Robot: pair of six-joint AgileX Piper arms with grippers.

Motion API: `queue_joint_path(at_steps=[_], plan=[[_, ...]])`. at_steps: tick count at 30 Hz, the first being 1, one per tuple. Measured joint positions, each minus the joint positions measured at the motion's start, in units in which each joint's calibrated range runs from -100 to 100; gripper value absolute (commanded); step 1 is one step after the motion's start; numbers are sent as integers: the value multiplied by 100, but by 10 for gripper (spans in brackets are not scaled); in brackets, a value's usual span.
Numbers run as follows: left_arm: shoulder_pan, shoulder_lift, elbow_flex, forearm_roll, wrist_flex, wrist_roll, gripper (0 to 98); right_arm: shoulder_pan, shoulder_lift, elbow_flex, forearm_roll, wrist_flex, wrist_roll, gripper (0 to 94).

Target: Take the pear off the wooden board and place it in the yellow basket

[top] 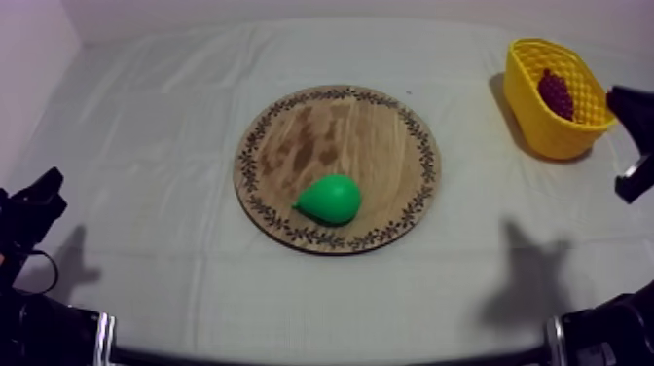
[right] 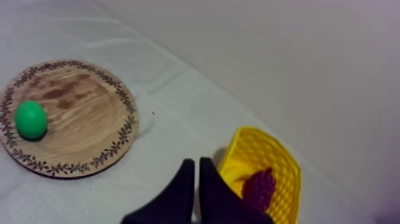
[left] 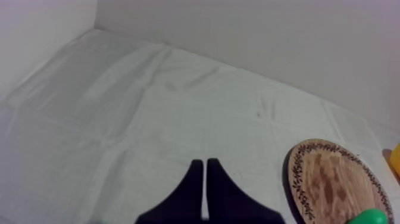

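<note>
From above you see one pear lying on the one wooden board, near its front rim, mid-desk. One yellow basket stands far right, with one bunch of grapes inside. The left wrist view cuts the board at its rim, with a sliver of pear. Left gripper: fingers pressed together over bare desk. Right gripper: likewise, beside the basket.

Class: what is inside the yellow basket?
A bunch of grapes lies inside the yellow basket, beside something yellow, perhaps a banana. The basket floor beneath them is hidden.
</note>
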Motion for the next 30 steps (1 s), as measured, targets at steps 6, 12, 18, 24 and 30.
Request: queue_joint_path(at_steps=[6, 12, 18, 24, 30], plan=[[0, 0, 0, 0, 0, 0, 1, -551, 1246, -1542, 87, 841, 192, 3], [0, 0, 0, 0, 0, 0, 1, -1168, 2509, -2935, 288, 1638, 17, 3], [0, 0, 0, 0, 0, 0, 1, -1802, 3685, -4119, 514, 2329, -50, 3], [0, 0, 0, 0, 0, 0, 1, -2327, 4654, -5023, 742, 2937, -68, 3], [0, 0, 0, 0, 0, 0, 1, -2670, 5641, -5751, 947, 3417, -118, 3]])
